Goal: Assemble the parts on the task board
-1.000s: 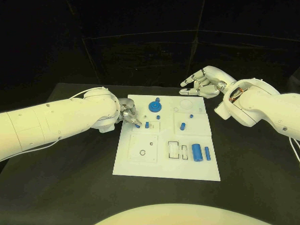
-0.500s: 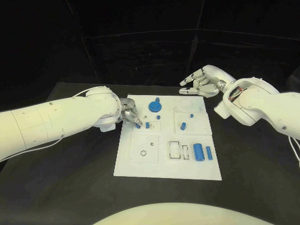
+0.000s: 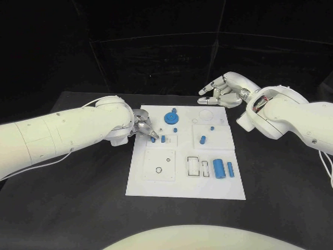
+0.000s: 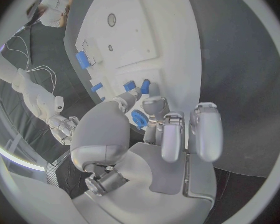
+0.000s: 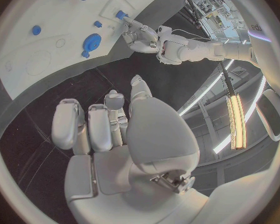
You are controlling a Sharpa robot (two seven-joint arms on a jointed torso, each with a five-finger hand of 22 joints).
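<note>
The white task board (image 3: 185, 179) lies mid-table. My left hand (image 3: 144, 128) hangs low over its far left part and holds nothing; a small blue part (image 3: 153, 139) sits on the board below its fingertips, also in the left wrist view. Close beside it are a blue gear (image 3: 171, 118) and a small blue peg (image 3: 163, 139). My right hand (image 3: 222, 91) hovers beyond the board's far right corner with its fingers apart and nothing in them; the right hand (image 5: 109, 127) looks the same in its wrist view.
More blue parts rest on the board: a peg (image 3: 202, 139), a small piece (image 3: 212, 127), and two cylinders (image 3: 220, 169) by the slots at the near right. A raised panel with holes (image 3: 161, 165) sits near left. Black table (image 3: 69, 198) surrounds the board.
</note>
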